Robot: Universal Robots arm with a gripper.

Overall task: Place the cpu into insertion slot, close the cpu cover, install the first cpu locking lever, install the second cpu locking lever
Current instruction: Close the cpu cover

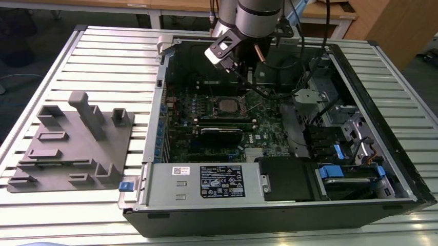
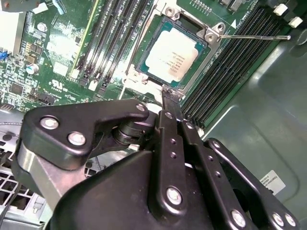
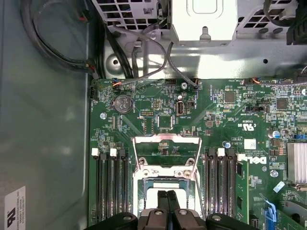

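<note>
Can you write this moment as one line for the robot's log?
cpu: in insertion slot | cpu cover: open | locking lever: unlatched | gripper: shut, at slot edge

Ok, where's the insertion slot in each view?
Exterior view: the insertion slot sits mid-motherboard.
Second wrist view: its silvery rim lies just beyond the gripper, holding the cpu.
First wrist view: just beyond the gripper, rim.
Shared landmark: black memory slots flanking it.
</note>
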